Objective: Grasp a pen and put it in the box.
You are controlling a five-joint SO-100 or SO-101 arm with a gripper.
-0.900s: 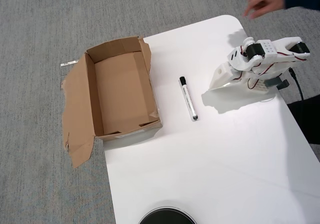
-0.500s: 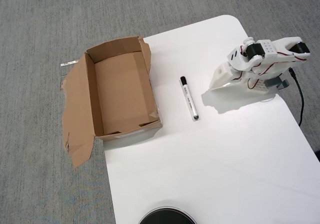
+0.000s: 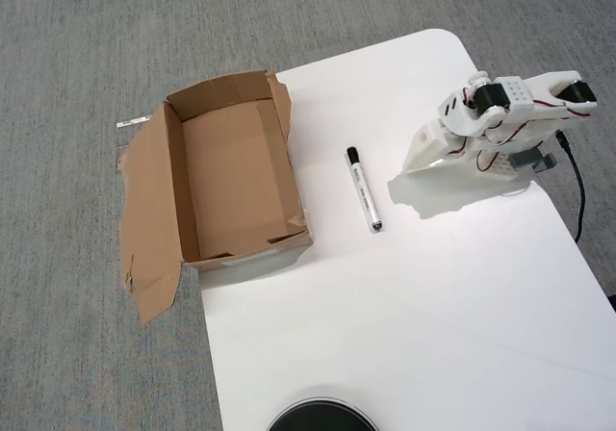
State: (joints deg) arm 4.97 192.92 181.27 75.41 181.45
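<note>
A white table point(image 3: 404, 335) with rounded corners stands on grey carpet point(image 3: 87, 46), a black round object point(image 3: 320, 418) pokes in at its near edge, a black cable point(image 3: 576, 186) trails off its right side, and a small white strip point(image 3: 135, 121) lies on the carpet at far left.

The white pen point(image 3: 363, 190) lies flat on the table – black cap up-frame – beside the open, empty cardboard box point(image 3: 173, 186).

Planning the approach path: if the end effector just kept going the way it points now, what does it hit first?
In the overhead view the end effector points down-left, tip near the table. It would probably meet the tabletop first, just right of the pen; height is hard to judge from above.
</note>
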